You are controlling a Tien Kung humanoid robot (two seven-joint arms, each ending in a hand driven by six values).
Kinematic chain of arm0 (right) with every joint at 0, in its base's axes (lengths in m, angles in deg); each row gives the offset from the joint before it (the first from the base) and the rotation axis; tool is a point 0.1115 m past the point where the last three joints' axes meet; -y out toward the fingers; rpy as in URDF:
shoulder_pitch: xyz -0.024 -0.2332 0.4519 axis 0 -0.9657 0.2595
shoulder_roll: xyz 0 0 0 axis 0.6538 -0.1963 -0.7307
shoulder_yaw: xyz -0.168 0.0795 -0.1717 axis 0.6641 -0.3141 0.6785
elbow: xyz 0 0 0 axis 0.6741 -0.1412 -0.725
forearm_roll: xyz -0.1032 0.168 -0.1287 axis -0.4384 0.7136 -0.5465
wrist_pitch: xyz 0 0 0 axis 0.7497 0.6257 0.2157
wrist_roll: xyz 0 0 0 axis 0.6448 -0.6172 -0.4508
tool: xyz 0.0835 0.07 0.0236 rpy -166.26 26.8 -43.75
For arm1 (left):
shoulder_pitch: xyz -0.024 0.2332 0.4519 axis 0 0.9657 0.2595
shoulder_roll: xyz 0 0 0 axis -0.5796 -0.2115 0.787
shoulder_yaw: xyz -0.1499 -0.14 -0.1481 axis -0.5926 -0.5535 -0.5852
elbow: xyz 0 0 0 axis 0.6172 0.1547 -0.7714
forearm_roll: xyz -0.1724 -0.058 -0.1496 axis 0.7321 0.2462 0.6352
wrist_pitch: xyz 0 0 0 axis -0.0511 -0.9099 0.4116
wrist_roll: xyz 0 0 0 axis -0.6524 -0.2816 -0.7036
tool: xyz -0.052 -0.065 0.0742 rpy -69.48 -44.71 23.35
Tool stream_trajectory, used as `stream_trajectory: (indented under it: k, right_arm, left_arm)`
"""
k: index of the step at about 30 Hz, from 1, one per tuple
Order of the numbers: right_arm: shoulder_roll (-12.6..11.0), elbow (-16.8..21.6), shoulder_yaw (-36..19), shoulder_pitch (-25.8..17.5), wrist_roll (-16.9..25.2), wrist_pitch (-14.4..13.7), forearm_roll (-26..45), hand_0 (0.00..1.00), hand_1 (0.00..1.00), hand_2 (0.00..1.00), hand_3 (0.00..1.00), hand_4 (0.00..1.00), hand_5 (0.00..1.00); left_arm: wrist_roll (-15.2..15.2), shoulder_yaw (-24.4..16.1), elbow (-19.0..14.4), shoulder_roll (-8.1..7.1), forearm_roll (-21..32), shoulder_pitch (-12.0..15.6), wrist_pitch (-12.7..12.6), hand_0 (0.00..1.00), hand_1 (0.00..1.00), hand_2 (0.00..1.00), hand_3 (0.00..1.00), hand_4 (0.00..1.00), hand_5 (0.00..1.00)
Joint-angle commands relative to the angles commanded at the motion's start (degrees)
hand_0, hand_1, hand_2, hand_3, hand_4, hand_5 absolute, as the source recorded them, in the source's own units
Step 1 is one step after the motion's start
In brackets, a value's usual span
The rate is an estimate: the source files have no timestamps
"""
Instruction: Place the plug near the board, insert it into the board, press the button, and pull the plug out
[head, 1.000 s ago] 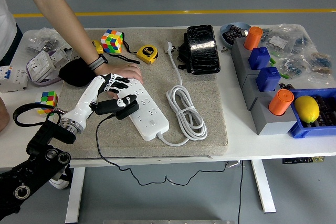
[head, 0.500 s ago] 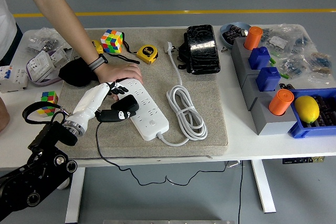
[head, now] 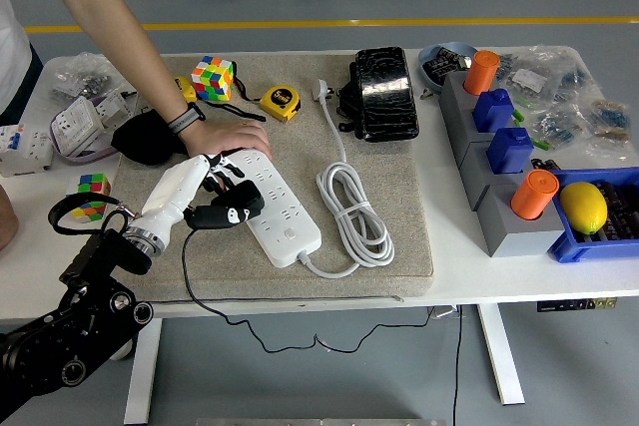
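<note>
left hand (head: 205, 190) grips black plug (head: 232, 209), touching left side of white board (head: 275, 209) | person's hand (head: 236, 137) pins board's far end | board on grey mat (head: 389, 187), white table (head: 329, 291) | grey floor, yellow line (head: 399, 22)

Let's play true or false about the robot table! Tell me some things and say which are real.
1. The robot's left hand grips a black plug at the white power strip. True.
2. A person's hand rests on the strip's far end. True.
3. The yellow lemon sits on the grey mat. False: it lies in the blue bin at the right.
4. The tape measure is red. False: it is yellow.
5. The strip's white cord lies coiled beside it. True.
</note>
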State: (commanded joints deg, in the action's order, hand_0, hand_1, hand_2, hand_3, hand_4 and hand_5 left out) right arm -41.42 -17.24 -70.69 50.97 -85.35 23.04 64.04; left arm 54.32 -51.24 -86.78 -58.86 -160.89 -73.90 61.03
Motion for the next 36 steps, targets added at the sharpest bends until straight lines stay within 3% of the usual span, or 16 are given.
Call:
stream_trajectory:
  k: [5,6,11,12,15,23,29,36]
  right_arm:
    - [0.1,0.0,-0.3,0.0,0.0,0.0,-0.2,0.495,0.58,0.54,0.507,0.835,0.358]
    - [0.1,0.0,-0.3,0.0,0.0,0.0,-0.2,0.494,0.58,0.538,0.507,0.836,0.358]
    - [0.2,0.0,-0.5,0.0,0.0,0.0,-0.3,0.494,0.58,0.538,0.507,0.836,0.358]
    - [0.2,0.0,-0.5,0.0,0.0,0.0,-0.3,0.495,0.58,0.539,0.508,0.837,0.355]
    - [0.2,0.0,-0.6,0.0,0.1,0.0,-0.3,0.495,0.58,0.539,0.508,0.837,0.355]
    - [0.3,0.0,-0.7,0.0,0.1,0.0,-0.3,0.495,0.58,0.538,0.508,0.835,0.355]
    - [0.3,0.0,-0.7,0.0,0.1,0.0,-0.3,0.494,0.58,0.539,0.508,0.837,0.354]
    - [0.3,0.0,-0.8,0.0,0.1,0.1,-0.4,0.494,0.58,0.539,0.509,0.837,0.354]
  left_arm:
    - [-0.1,-0.1,0.5,0.28,-1.1,-0.2,0.0,0.345,0.338,0.47,0.535,0.933,0.192]
    - [-0.2,-0.1,0.5,0.32,-1.1,-0.2,0.0,0.3,0.301,0.44,0.536,0.796,0.052]
    - [-0.7,0.0,0.6,0.42,-0.9,-0.2,0.4,0.3,0.301,0.44,0.536,0.796,0.052]
    - [-0.6,0.0,0.6,0.43,-0.8,-0.2,0.3,0.278,0.271,0.39,0.524,0.724,0.006]
    - [-0.5,-0.1,0.6,0.44,0.1,-0.2,0.6,0.278,0.271,0.39,0.524,0.724,0.006]
    - [4.0,-1.0,0.3,0.14,2.9,0.2,-1.2,0.279,0.271,0.369,0.512,0.68,0.002]
    - [9.7,-3.2,-0.1,-0.26,4.1,1.3,-3.4,0.277,0.266,0.356,0.507,0.666,0.002]
    - [10.9,-5.7,3.2,-0.99,2.8,2.1,-4.0,0.279,0.267,0.358,0.509,0.668,0.002]
